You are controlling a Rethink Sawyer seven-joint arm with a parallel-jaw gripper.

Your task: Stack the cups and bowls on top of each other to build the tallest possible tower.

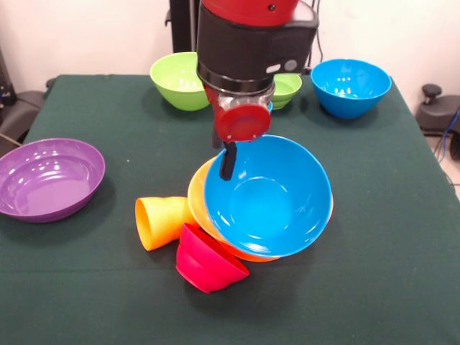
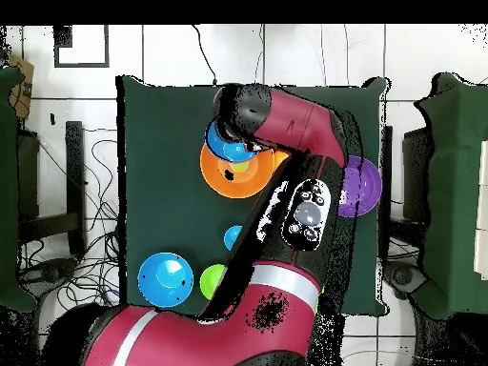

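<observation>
A large blue bowl [image 1: 269,198] sits tilted inside a yellow bowl and an orange bowl [image 1: 198,198] near the table's middle — a small pile; an orange cup [image 1: 162,221] on its side and an overturned red bowl [image 1: 208,260] touch it. The gripper [image 1: 228,162] hangs at the blue bowl's rim; whether it pinches the rim I cannot tell. The dark green cloth [image 1: 374,273] also bears a purple bowl [image 1: 47,178], a green bowl [image 1: 176,79] and another blue bowl [image 1: 350,86]; the arm [image 2: 286,124] hides a smaller green bowl [image 1: 289,88] partly.

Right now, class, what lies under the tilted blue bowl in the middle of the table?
The blue bowl rests tilted in the big orange bowl, much of its inside showing. The blue bowl partly hides a yellow bowl inside the orange bowl.
</observation>
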